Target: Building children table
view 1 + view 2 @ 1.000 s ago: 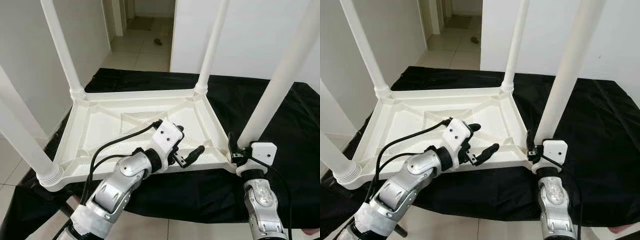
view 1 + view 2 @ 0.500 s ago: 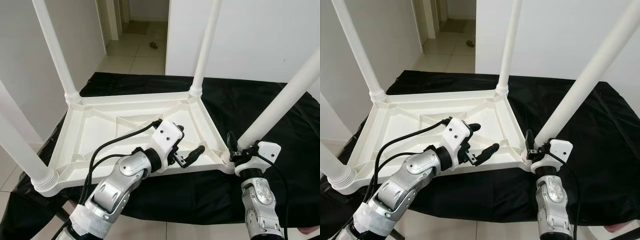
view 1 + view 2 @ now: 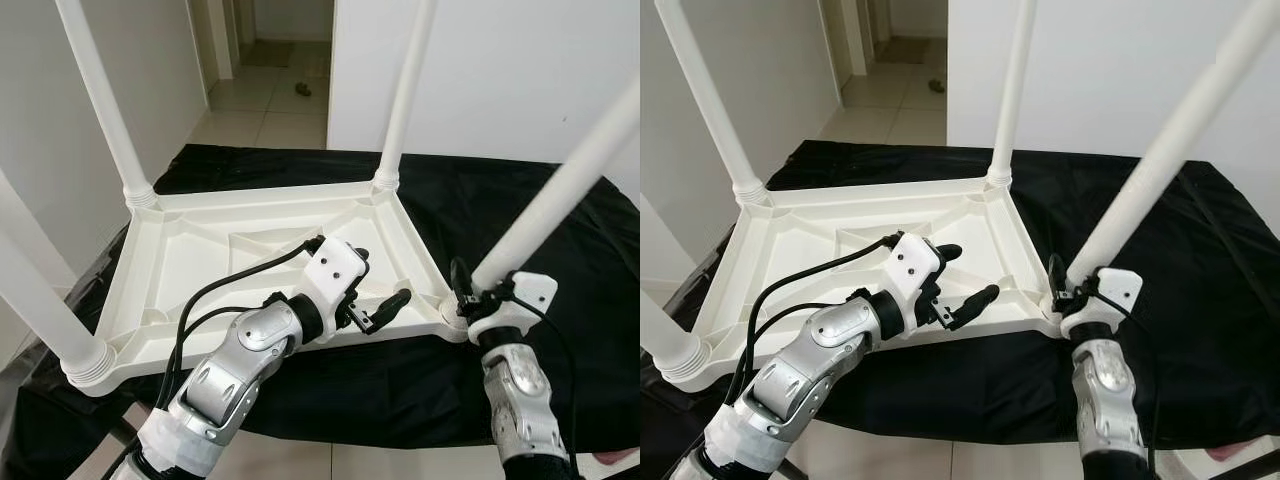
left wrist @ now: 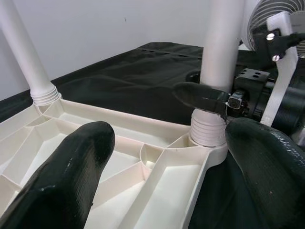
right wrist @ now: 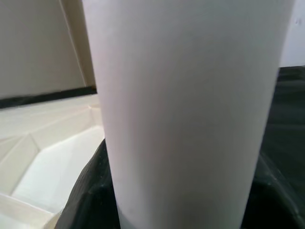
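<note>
At the near right corner of the upturned white table, the right gripper has its fingers clamped round the base of a leg (it leans outward). The left gripper hovers spread apart over the underside, on black cloth.

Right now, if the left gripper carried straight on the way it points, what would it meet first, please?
Probably the near right table leg, where the right gripper already grips its base. The left gripper hangs open over the upturned tabletop, aimed at that corner; depth is uncertain.
</note>
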